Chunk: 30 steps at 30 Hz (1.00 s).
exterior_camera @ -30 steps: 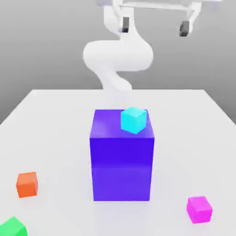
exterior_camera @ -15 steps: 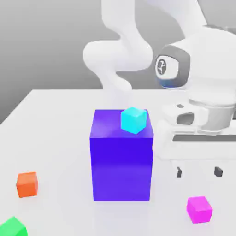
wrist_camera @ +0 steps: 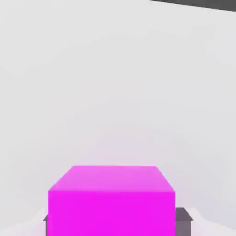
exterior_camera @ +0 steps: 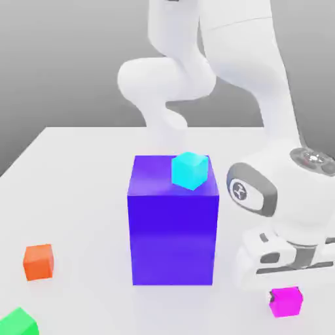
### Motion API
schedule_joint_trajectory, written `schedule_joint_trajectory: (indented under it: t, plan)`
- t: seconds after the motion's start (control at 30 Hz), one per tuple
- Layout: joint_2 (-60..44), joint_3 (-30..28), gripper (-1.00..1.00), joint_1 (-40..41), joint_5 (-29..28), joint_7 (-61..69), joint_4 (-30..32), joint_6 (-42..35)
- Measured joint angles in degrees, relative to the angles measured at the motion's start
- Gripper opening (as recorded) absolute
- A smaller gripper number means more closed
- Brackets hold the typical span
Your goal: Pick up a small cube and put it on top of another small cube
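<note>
Nearest in the exterior view, one small green cube (exterior_camera: 17,322) sits at the worktop's (exterior_camera: 78,170) front edge, well apart from the fingers, toward the exterior view's left. One small magenta cube (exterior_camera: 286,301) rests on the worktop directly beneath the robot hand (exterior_camera: 282,262), which has its lower body just over the cube's top. In the hand view the magenta cube (wrist_camera: 111,199) lies between two dark finger tips (wrist_camera: 182,220), one showing at each side of it; the fingers (wrist_camera: 112,221) look spread to either side of the cube, though whether the pads touch its faces cannot be told for sure. One small orange cube (exterior_camera: 38,262) stands a little farther back, also well apart from the fingers on the exterior view's left. One big blue-purple block (exterior_camera: 173,222) stands near the hand, just beside it on the exterior view's left. One small cyan cube (exterior_camera: 190,171) sits tilted on the block's top, above the level of the fingers. The one white arm (exterior_camera: 216,72) rises from its base behind the block, bends over, and drops steeply so that the hand points straight down at the worktop.
</note>
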<state>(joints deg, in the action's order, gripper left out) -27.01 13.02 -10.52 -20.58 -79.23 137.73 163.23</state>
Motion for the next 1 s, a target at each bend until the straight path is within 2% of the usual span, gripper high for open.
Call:
schedule_joint_trajectory:
  t: [0.17,0.23,0.8,0.93,0.97,1.0]
  plan:
    - [8.1,4.7,-1.00,3.5,6.0,4.4,2.0,-5.9]
    - [10.0,4.2,-1.00,5.4,8.5,3.8,1.6,-8.0]
    - [8.5,-19.5,-1.00,24.8,24.0,-24.0,-12.1,-19.2]
    - [2.6,-21.6,-1.00,28.0,27.2,-26.7,-14.5,-15.9]
    - [0.9,-21.3,1.00,28.4,27.7,-26.6,-14.7,-14.4]
    - [0.9,-21.3,1.00,28.4,27.7,-26.6,-14.7,-14.4]
